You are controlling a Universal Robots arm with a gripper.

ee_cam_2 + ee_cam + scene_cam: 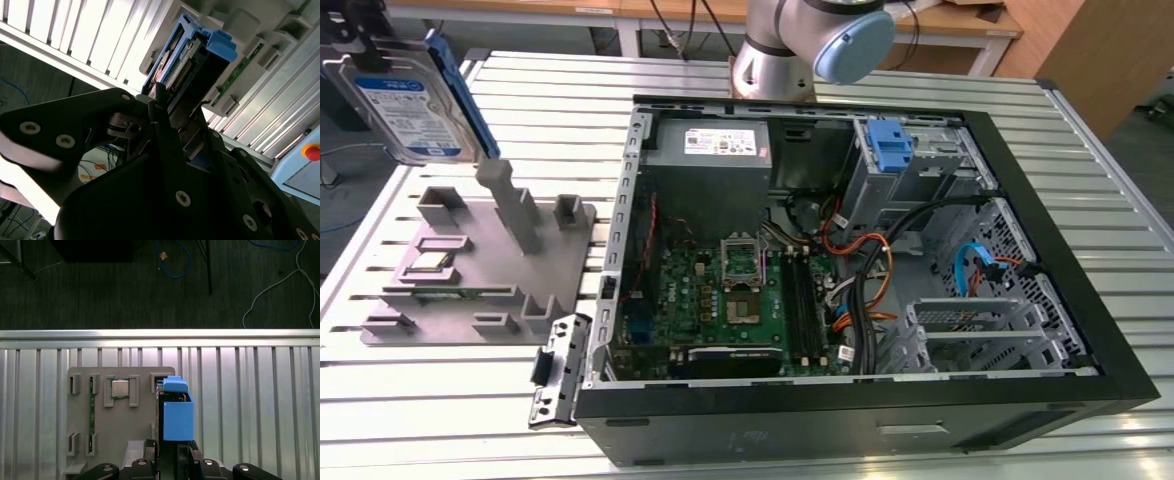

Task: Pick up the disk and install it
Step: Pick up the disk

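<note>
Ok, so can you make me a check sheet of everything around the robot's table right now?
Surface: ribbed silver metal table carrying an open black computer case and a grey plastic holder tray.
Job's things: silver metal disk with blue plastic rails, held up off the table over the tray's edge.
Clutter: small square silver chip and thin green circuit strip, both sitting in the tray.
End effector: black end effector, shut on the disk.
Cables: orange, blue and black wires inside the case; a blue cable and a white cable on the floor.
Surroundings: dark floor; round red button beyond the table.
</note>
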